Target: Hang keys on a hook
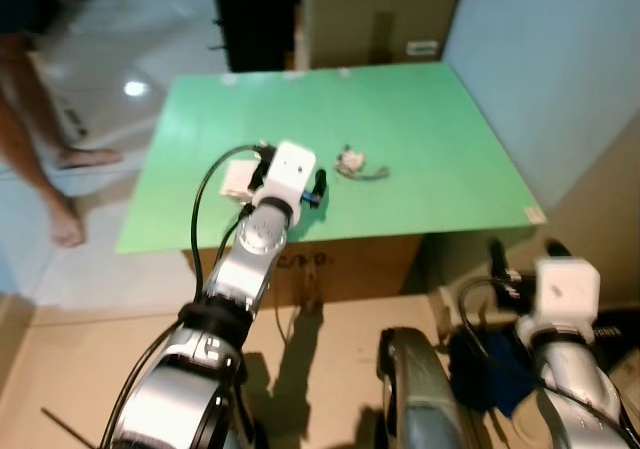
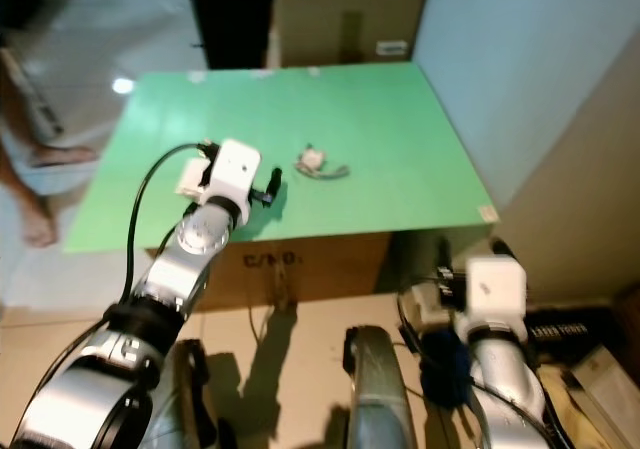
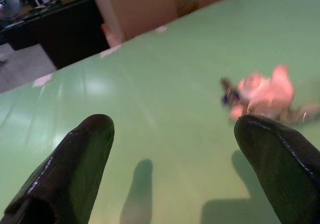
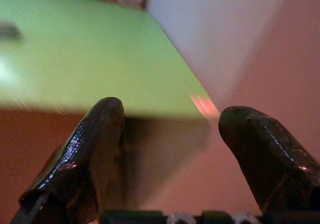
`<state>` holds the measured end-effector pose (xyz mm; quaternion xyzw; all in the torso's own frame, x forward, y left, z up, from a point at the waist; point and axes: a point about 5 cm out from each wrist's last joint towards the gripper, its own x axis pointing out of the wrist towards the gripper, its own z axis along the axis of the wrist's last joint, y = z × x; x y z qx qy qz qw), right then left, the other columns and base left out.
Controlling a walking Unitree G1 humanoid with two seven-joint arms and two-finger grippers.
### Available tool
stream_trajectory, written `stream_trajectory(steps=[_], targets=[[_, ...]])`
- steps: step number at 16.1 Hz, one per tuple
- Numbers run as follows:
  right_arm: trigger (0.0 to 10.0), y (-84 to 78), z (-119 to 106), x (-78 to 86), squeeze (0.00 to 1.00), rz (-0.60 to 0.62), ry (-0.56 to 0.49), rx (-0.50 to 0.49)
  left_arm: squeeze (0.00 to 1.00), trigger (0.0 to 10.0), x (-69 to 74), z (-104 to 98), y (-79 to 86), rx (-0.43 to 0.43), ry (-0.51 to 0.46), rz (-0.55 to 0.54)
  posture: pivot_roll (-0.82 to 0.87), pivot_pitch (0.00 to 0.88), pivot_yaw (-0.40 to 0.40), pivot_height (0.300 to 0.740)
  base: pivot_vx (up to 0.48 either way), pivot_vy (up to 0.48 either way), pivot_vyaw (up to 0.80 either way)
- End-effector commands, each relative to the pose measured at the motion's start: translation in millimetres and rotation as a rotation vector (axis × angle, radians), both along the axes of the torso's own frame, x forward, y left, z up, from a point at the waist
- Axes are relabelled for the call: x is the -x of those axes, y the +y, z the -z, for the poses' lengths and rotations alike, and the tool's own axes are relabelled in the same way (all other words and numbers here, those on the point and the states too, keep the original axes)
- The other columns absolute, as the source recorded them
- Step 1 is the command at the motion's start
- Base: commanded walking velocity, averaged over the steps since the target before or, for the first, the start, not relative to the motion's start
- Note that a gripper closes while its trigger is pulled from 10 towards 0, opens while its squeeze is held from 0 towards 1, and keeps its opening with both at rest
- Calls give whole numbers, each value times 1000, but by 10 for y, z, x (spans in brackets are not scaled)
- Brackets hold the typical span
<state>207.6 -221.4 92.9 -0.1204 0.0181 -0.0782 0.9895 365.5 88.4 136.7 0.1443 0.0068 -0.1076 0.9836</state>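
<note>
Left hand (image 3: 175, 159) wide apart, empty, nr keys (image 3: 262, 92).

A flat plain green surface (image 1: 430, 119) is seen. The small pale pink bunch of keys (image 1: 352, 162) is blurred. Glossy black fingers (image 3: 75, 169) are shown on both hands.

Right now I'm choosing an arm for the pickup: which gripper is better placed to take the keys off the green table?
The left. The left gripper is open above the green table, with the keys just ahead of it. The right gripper, also open, is held in front of the table, near its right corner.
</note>
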Motion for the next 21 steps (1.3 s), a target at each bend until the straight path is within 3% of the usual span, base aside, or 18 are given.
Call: stream_trajectory(steps=[1, 2, 4, 6, 11, 14, 21], targets=[[10000, -28, -41, 33, 0, -3, 3, 6, 0, 10000, -38, -99, -10, 43, -31, -9, -348, 142, -5, 543, 0, 0, 0], [10000, -22, -26, 61, 0, 1, 22, 2, 0, 10000, -52, -222, -56, 78, -72, 24, -347, 139, -5, 543, 0, 0, 0], [10000, 6, -24, 43, 0, -2, 26, -3, 0, 10000, -61, -239, -45, 64, -89, 26, -341, 137, -2, 543, 0, 0, 0], [10000, 52, -18, -20, 0, -9, 21, -21, 0, 10000, -46, -150, 26, 23, -80, 12, -322, 133, 2, 543, 0, 0, 0], [10000, 104, -17, -59, 0, -21, 24, -31, 0, 10000, 97, 24, -177, 23, -28, 125, -301, 145, 13, 543, 0, 0, 0], [10000, 98, -36, 39, 0, -1, 25, -32, 0, 10000, 103, 18, -345, 42, -13, 193, -344, 161, 22, 543, 0, 0, 0], [10000, 68, 2, 253, 0, 19, 65, -18, 0, 10000, -10, -136, -562, 47, -47, 224, -397, 166, 12, 543, 0, 0, 0]])
